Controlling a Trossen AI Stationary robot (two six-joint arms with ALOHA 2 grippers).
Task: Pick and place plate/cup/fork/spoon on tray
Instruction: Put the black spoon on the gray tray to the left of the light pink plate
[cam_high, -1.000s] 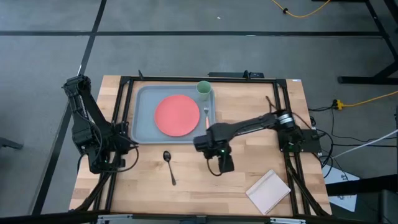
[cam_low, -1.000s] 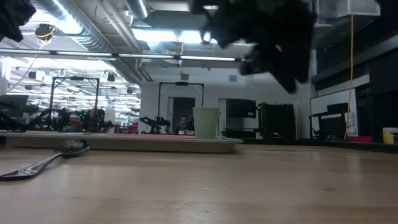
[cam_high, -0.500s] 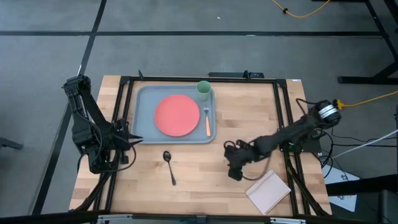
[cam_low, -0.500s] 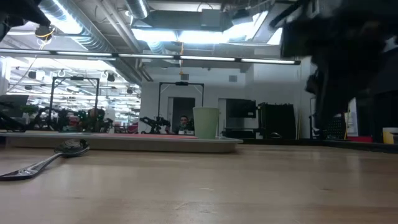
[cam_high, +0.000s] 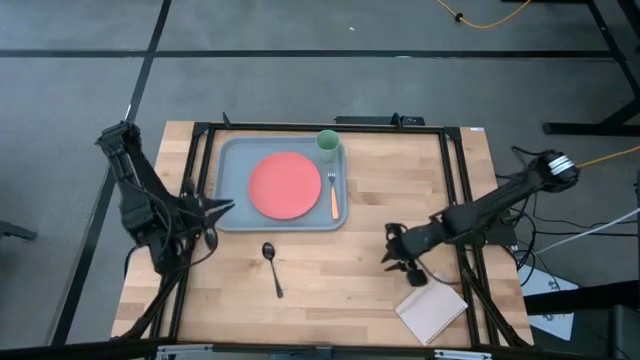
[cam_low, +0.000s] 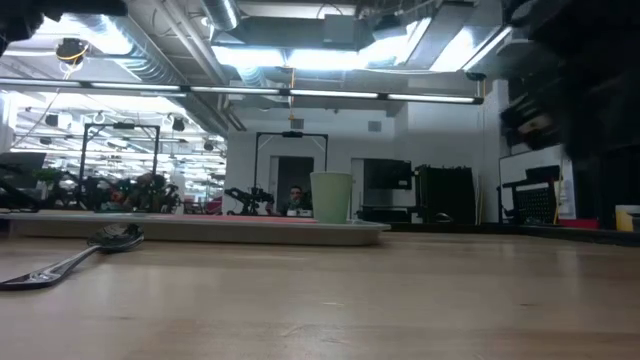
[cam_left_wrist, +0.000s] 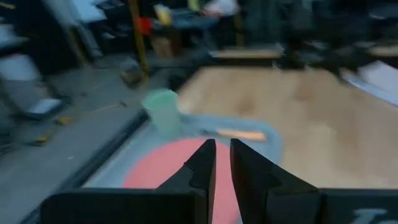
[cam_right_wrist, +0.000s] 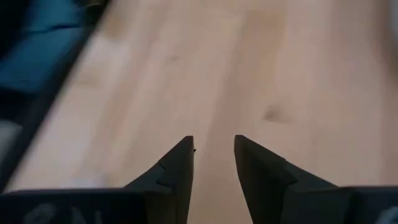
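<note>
Spoon (cam_high: 272, 266) first, since it is the one piece not yet on the tray: it lies on the bare wood nearest the front edge, just in front of the tray's front rim, bowl toward the tray and thin handle running away from it toward the front, slightly angled to the right. From table height the spoon (cam_low: 75, 256) lies flat with the bowl raised a little.

To its left, and a bit farther back, the left gripper (cam_high: 222, 209) hangs near the tray's front left corner, its fingers (cam_left_wrist: 205, 163) nearly together with only a thin slit between them and nothing held. Well off to the right, the right gripper (cam_high: 394, 258) sits low over empty wood beside the white notepad (cam_high: 432, 308), fingers a little apart and empty.

The left arm looks much the nearer, so I'd expect it to take the spoon, closing across the handle.

Farther back, the grey-blue tray (cam_high: 228, 180) already carries the coral plate (cam_high: 285, 185), the fork (cam_high: 333, 195) just right of it, and the pale green cup (cam_high: 328, 142) in the far right corner.
</note>
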